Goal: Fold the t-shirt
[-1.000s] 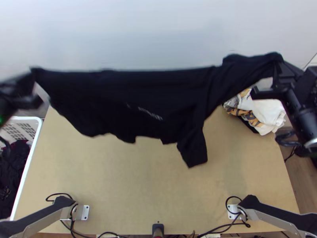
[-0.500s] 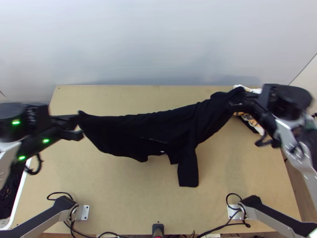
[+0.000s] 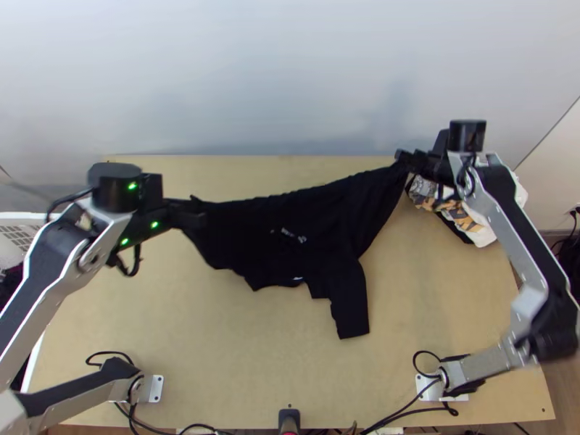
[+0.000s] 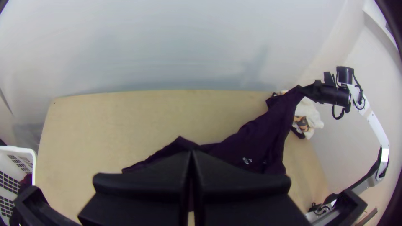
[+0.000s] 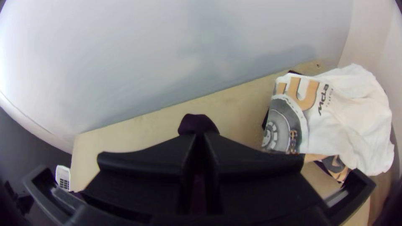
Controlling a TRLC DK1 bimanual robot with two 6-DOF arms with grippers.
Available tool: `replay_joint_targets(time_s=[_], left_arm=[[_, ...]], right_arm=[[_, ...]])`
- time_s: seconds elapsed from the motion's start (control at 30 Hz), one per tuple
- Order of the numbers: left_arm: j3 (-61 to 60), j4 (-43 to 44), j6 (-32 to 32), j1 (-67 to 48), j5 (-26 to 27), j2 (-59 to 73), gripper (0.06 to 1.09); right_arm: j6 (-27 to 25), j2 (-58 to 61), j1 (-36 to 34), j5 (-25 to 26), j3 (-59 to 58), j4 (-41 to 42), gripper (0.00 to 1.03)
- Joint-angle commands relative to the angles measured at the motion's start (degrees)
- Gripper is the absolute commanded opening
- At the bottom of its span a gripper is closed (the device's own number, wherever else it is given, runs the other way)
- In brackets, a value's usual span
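Over the middle of the table, a black t-shirt spans left gripper to right gripper, both closed, each pinching one end.

This looks like a robotics lab or workshop, with robot arms fixed by metal brackets to a light wooden table, loose black cables and a plastic basket of clothes alongside.
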Motion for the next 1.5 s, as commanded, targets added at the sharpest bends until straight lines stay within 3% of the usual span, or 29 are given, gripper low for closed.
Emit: replay_joint_targets(time_s=[0.0,0.1,0.27,0.4,0.5,0.67,0.93,1.07,1.47], left_arm=[[-1.2,6.1,-0.3,1.8,0.1,7.5,0.09],[-1.4,7.6,-0.2,2.3,0.1,9.6,0.09],[-1.5,10.0,-0.2,2.7,0.1,12.9,0.09],[-1.0,12.0,0.0,3.1,0.1,14.9,0.09],[0.0,13.8,0.6,4.8,0.1,16.5,0.09],[3.7,14.2,2.2,8.9,0.2,19.8,0.09],[6.7,14.2,3.3,11.6,0.6,22.5,0.09],[6.8,14.6,3.3,11.5,0.6,23.6,0.09],[6.5,15.7,3.1,11.5,0.6,25.0,0.09]], right_arm=[[3.7,12.1,-3.9,-3.2,7.6,0.9,0.03],[4.5,12.0,-3.1,-3.3,7.3,1.0,0.03],[6.3,11.6,-2.5,-3.2,7.3,1.0,0.64],[9.2,10.8,-1.7,-4.9,8.7,0.9,0.99],[10.6,8.6,0.9,-8.2,9.3,0.4,0.99],[10.1,4.8,9.3,-9.0,8.3,-3.6,0.99],[2.1,0.6,27.1,-9.0,-1.0,-9.4,0.99],[0.5,0.5,34.8,-10.6,-4.4,-9.7,0.97],[0.5,12.4,41.5,-15.2,-1.3,-9.5,0.96]])
